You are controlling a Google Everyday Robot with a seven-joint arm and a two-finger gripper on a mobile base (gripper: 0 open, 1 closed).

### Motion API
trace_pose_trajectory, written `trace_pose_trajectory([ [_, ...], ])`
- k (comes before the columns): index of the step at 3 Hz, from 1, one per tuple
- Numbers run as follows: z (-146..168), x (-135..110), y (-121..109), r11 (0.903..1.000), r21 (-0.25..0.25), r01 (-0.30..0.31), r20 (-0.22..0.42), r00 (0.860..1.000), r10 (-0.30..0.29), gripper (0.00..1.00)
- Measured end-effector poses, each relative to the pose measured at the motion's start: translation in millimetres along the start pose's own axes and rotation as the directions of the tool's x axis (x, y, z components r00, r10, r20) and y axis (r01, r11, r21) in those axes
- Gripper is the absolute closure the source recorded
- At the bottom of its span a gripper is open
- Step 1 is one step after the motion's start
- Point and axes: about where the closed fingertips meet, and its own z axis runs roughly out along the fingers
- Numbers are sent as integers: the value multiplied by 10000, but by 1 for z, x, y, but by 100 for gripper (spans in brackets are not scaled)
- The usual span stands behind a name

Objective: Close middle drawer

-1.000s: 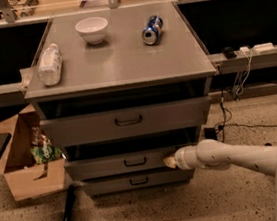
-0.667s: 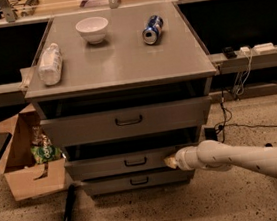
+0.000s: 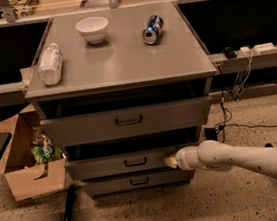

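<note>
Nothing is visibly shifting since a second ago: arm, gripper and drawers are sitting where they were.

- Robot arm (image 3: 235, 158): white, reaching in from the lower right, running leftward just above the speckled floor (image 3: 156, 213).
- Gripper (image 3: 171, 161): pressing its tip against the right end of the middle drawer's front; whether it is open or closed cannot be told.
- Middle drawer (image 3: 100, 166): grey, standing partly pulled out, a dark gap showing above its front panel; small dark handle (image 3: 135, 162) sitting at centre, left of the gripper.
- Bottom drawer (image 3: 137, 181): shortest front, lying just below.
- Top drawer (image 3: 130, 121): tallest front, also standing out from the cabinet.
- Cardboard box (image 3: 28, 176): resting on the floor left of the cabinet, holding a green packet (image 3: 45, 153).
- Cabinet top (image 3: 122, 61): carrying a plastic bottle (image 3: 50, 65) lying at the left edge, a white bowl (image 3: 92, 29) upright at the back, and a blue can (image 3: 152, 29) lying on its side right of the bowl.
</note>
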Motion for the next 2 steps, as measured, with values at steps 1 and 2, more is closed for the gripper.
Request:
trace_pose_trajectory([
  [1,-2,-3,-1,10000,30,10,81,10000,-10,100],
  [2,-2,-2,-1,10000,30,10,81,10000,-10,100],
])
